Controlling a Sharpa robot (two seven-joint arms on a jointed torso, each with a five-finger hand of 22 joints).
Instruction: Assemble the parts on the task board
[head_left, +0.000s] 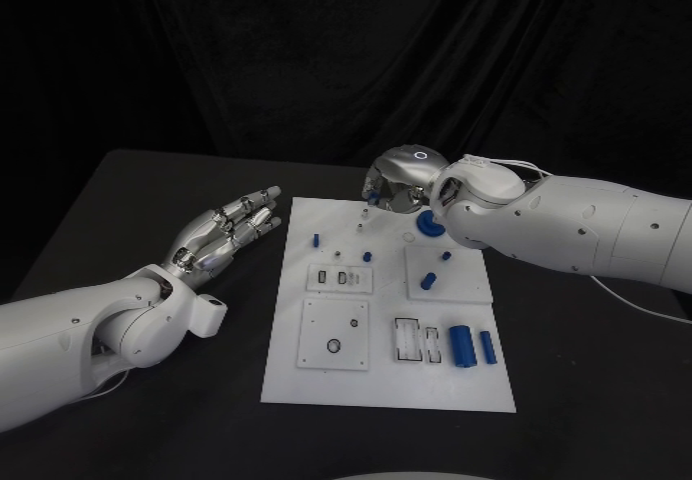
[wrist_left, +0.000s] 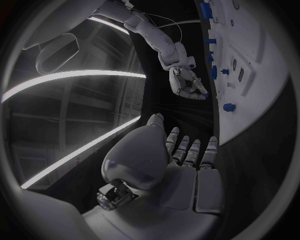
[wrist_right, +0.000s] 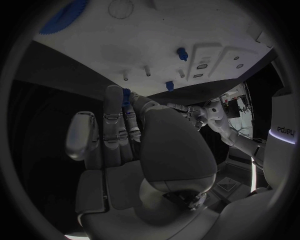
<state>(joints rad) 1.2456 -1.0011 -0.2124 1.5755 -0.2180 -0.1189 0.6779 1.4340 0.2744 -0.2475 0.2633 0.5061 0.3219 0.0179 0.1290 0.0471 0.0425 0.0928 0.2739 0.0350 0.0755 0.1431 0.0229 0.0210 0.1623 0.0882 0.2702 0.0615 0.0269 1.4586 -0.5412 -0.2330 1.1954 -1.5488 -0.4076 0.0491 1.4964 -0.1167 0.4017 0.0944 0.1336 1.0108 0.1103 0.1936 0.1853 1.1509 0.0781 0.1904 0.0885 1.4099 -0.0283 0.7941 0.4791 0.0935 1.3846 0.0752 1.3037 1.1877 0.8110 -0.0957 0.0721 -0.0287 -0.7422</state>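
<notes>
The white task board (head_left: 387, 385) lies in the middle of the table. My right hand (head_left: 397, 183) hovers over the board's far edge and pinches a small blue part (wrist_right: 126, 95) between thumb and finger; the left wrist view shows that hand (wrist_left: 186, 82) with the blue part (wrist_left: 205, 94) at its fingertips. A blue gear (head_left: 430, 226) sits just beside it on the board. My left hand (head_left: 225, 234) hovers off the board's left edge, fingers stretched out and holding nothing. Small blue pegs (head_left: 366, 256) stand on the board, and two blue cylinders (head_left: 462, 345) lie near its right edge.
Raised white plates with slots and holes (head_left: 335, 335) cover the board's near half. Bare metal pins (wrist_right: 147, 71) stand along the board's far edge (wrist_right: 206, 85). Black table surface (head_left: 173, 420) surrounds the board.
</notes>
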